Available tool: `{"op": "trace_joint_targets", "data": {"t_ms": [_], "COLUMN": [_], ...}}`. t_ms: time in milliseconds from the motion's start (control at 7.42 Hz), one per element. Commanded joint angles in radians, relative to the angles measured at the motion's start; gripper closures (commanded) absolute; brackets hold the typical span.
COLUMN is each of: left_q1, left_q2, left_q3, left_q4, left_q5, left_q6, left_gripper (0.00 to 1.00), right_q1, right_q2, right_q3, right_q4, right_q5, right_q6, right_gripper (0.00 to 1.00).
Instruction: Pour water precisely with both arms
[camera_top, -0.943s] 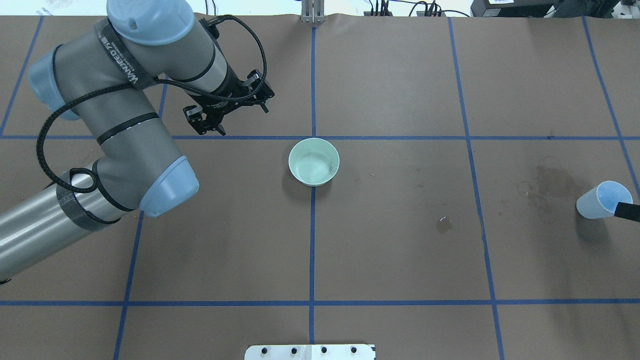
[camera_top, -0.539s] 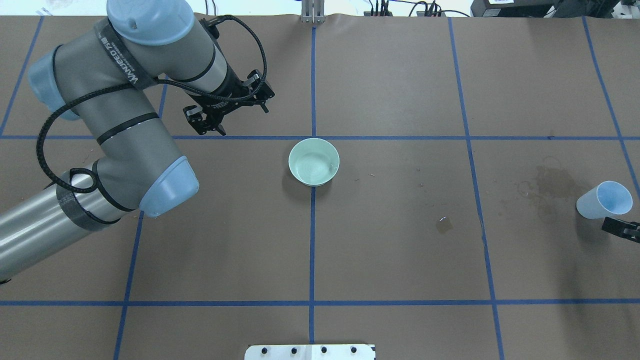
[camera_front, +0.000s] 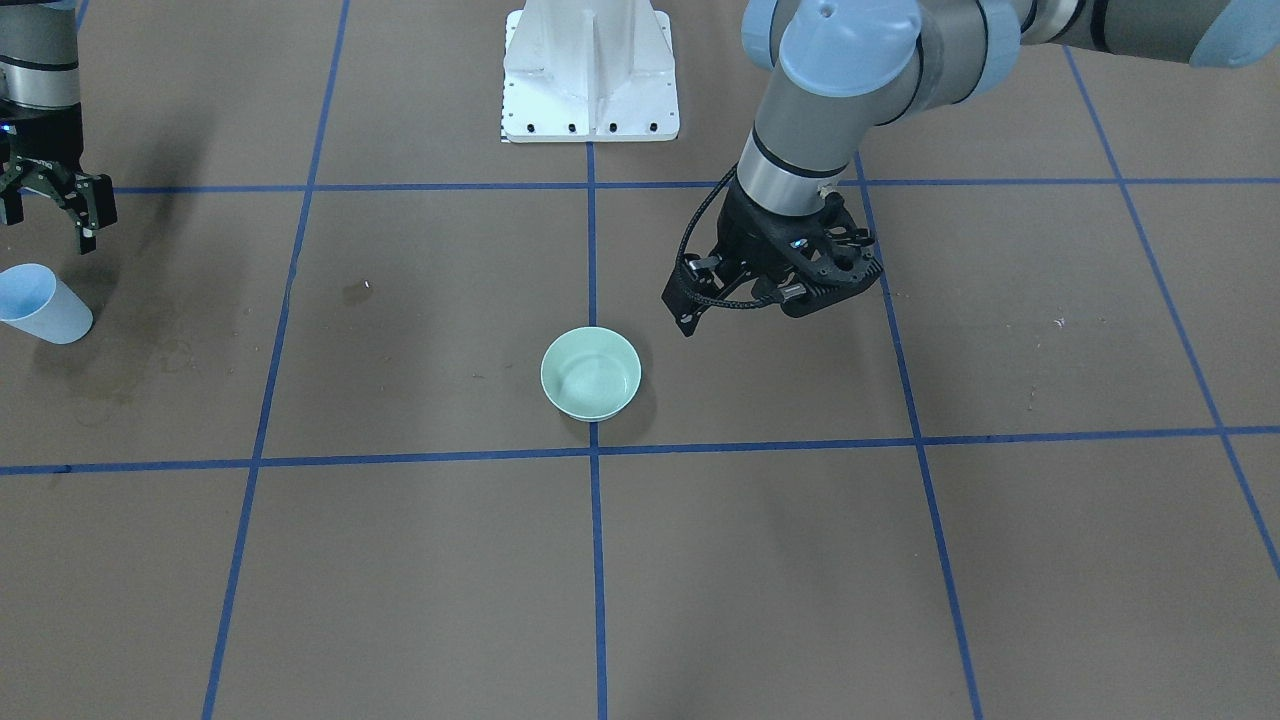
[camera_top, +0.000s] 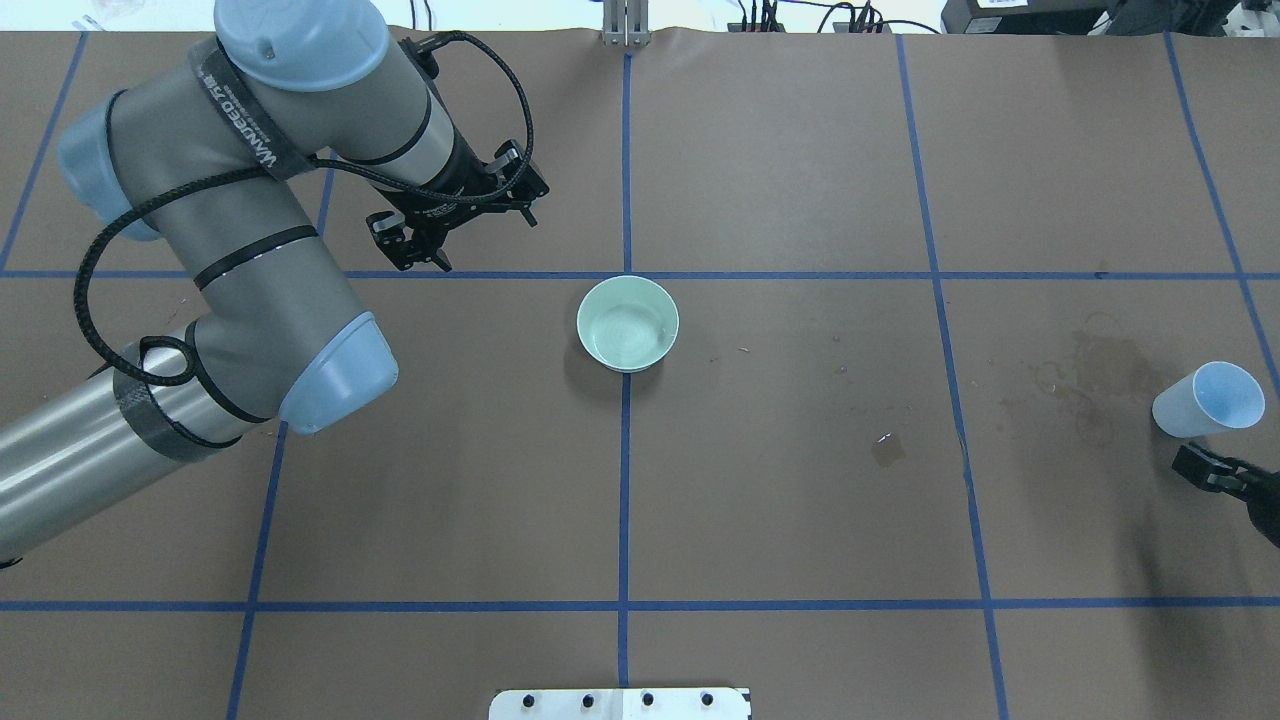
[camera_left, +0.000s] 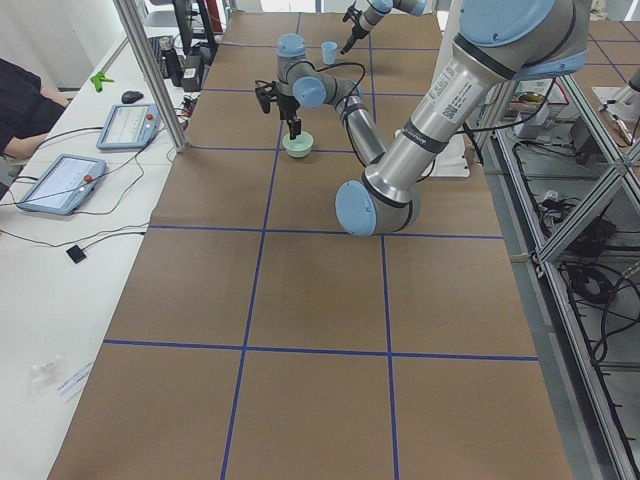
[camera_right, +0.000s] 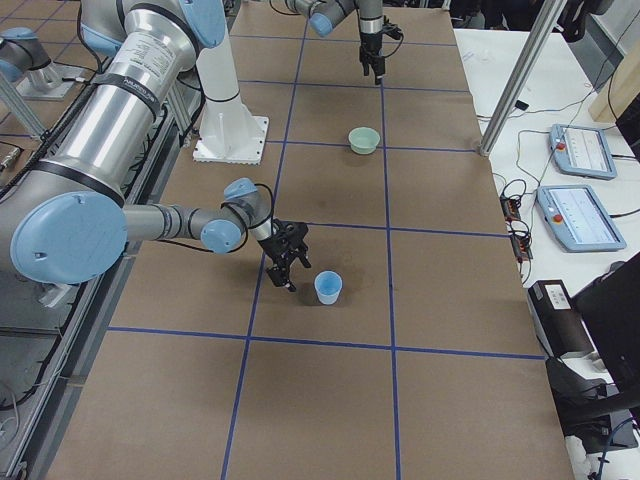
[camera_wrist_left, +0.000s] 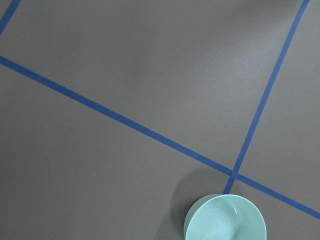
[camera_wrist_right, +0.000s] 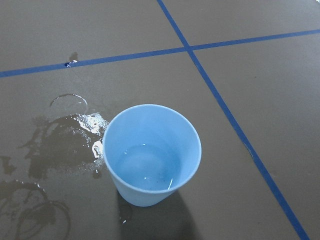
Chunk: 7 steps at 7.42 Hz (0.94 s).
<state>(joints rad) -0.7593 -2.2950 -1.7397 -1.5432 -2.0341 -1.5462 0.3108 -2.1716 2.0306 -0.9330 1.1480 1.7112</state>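
1. Likely step: cup pickup. Right gripper (camera_front: 48, 215) spread wide, empty, just beside blue cup (camera_wrist_right: 150, 155); water (camera_wrist_right: 145, 167) pooled inside.
2. Left gripper (camera_front: 775, 295) wide, empty, near green bowl (camera_front: 590, 372).
3. Next: straddle cup, close gently, keep upright.

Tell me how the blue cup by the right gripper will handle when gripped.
The blue cup looks thin-walled, so it probably flexes under a hard squeeze. Only a little water shows inside, so it is likely light and easily tipped. The wet patch beside it may let its base slide.
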Motion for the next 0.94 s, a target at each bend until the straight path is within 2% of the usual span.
{"op": "trace_joint_targets", "data": {"t_ms": [0,269,808], "left_q1": [0.001,0.001,0.001], "left_q2": [0.000,0.000,0.005], "left_q3": [0.002,0.003,0.006], "left_q4": [0.000,0.000,-0.003], "left_q5": [0.000,0.000,-0.002], "left_q6": [-0.002,-0.002,-0.003], "left_gripper": [0.00,0.00,0.00], "right_q1": [-0.064,-0.084,-0.087], "right_q2": [0.027,0.076,0.090], "right_q3": [-0.051,-0.099,-0.124], "right_q4": [-0.003,-0.003,-0.001], "right_q5": [-0.120,-0.183,-0.284], "right_q6": [0.073,0.102,0.102], "right_gripper": [0.01,0.01,0.01]}}
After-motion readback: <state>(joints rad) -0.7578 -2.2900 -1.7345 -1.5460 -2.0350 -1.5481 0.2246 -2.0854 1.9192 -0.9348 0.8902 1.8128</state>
